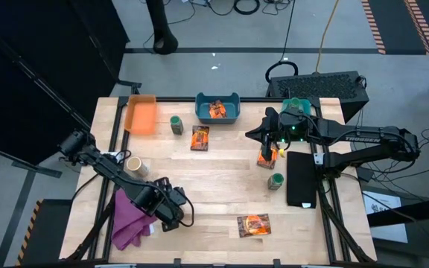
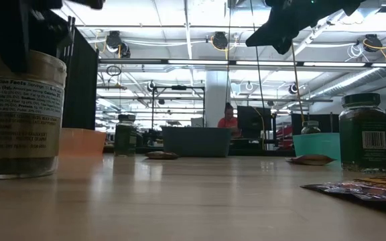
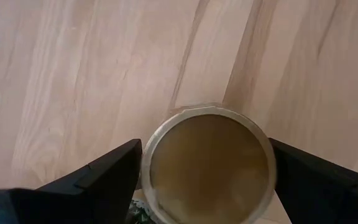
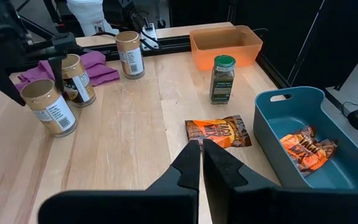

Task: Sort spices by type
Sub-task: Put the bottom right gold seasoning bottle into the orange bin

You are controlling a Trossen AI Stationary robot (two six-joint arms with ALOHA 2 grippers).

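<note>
Early going, by the look of things

Sorted so far: a single bright packet (image 4: 306, 152) lying inside the blue bin (image 4: 272, 134), just to one side of the right gripper (image 4: 202, 149). Nothing visible in the orange bin (image 4: 225, 43), well ahead of that gripper. No telling what sits in the teal bin (image 1: 296, 106), mostly hidden behind the right arm

Left to do: nearly everything. Right gripper pinched shut on nothing, hanging over the surface (image 1: 222, 179), with a loose packet (image 4: 219, 132) flat on the wood just ahead of its tips. Two more unsorted: a second loose packet (image 1: 267, 158) right at that gripper, and a third loose packet (image 1: 253, 225) well apart from it, between the two grippers at the near edge

Left gripper (image 3: 205, 152) spread wide, astride the tan jar (image 3: 207, 180), one finger close on either side of its rim; standing on the surface, not lifted, and impossible to say whether squeezed yet. Probably the step in hand: taking this jar. Just beside that gripper, a second tan jar (image 4: 79, 79); a little farther off, a third tan jar (image 4: 129, 54)

Also waiting: one green jar (image 4: 222, 78) ahead of the right gripper near the orange bin, another green jar (image 1: 275, 181) close beside that gripper on its other side
</note>
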